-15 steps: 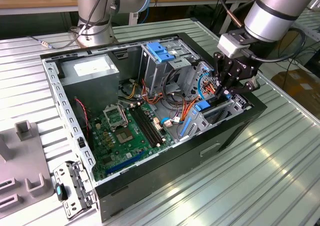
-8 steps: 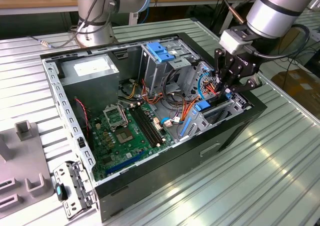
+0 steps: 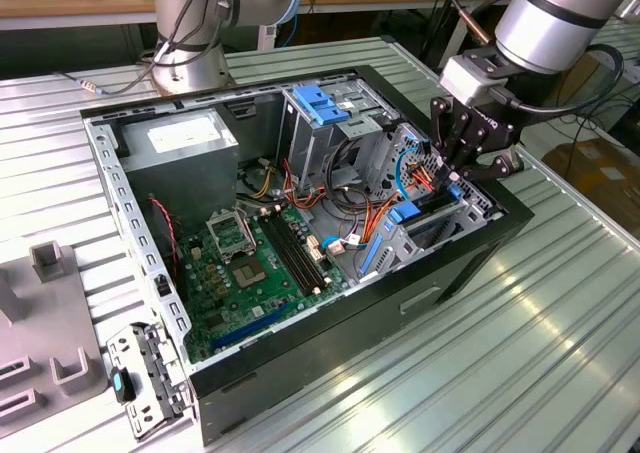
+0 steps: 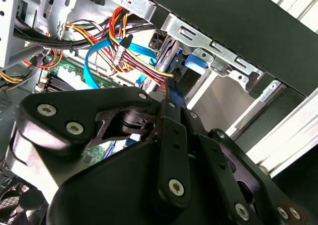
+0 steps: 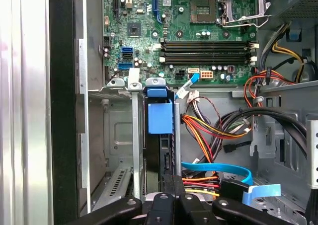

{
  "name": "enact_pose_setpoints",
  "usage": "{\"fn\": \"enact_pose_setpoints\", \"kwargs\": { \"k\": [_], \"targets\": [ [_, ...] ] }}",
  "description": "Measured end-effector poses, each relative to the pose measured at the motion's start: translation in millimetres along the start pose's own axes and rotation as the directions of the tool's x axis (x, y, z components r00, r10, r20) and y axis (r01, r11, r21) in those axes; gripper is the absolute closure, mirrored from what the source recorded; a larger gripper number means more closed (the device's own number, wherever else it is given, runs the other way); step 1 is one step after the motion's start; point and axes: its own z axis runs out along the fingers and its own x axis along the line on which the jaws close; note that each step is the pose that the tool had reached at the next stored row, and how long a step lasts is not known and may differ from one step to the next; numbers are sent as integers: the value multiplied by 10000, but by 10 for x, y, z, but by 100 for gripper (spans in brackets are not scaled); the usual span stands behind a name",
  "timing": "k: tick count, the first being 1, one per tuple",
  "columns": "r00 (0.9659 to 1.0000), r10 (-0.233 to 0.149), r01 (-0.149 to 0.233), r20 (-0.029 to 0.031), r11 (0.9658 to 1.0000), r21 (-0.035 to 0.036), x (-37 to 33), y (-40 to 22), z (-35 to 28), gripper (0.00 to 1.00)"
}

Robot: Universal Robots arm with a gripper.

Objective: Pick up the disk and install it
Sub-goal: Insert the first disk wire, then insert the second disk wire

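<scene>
Open computer case (image 3: 300, 373) lying on its side on the slatted metal table (image 3: 540, 353), motherboard (image 3: 250, 273) flat on its floor, power supply box (image 3: 185, 143) in the far corner toward the exterior view's left, drive cage (image 3: 320, 123) just right of it. Disk (image 5: 160, 115) standing on edge in the bay at the case's right-hand end, beside the bundle of cables (image 5: 213, 128), gripper (image 3: 462, 165) directly above it. Loose bracket (image 3: 140, 373) on the table outside the case's near left corner.
</scene>
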Motion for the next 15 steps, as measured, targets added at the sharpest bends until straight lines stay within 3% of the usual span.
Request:
{"fn": "enact_pose_setpoints", "kwargs": {
  "k": [15],
  "targets": [
    [10000, 0, 0, -2, 10000, 0, -1, 9, -21, 89]
  ]
}}
